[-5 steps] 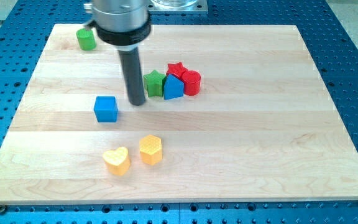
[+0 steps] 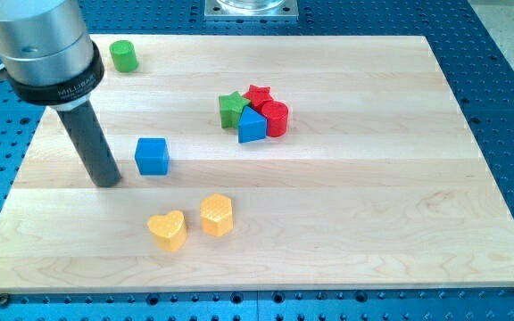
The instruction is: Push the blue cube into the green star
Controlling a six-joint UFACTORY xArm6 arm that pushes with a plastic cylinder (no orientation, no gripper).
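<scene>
Blue cube (image 2: 152,156) just right of my tip (image 2: 107,183).

My tip (image 2: 107,183) sits left of centre, just left of the blue cube (image 2: 152,156), apart. Green star (image 2: 232,109) lies upper centre, well right of the cube.

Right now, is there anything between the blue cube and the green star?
No. In the camera view only bare board lies between the blue cube and the green star.
</scene>
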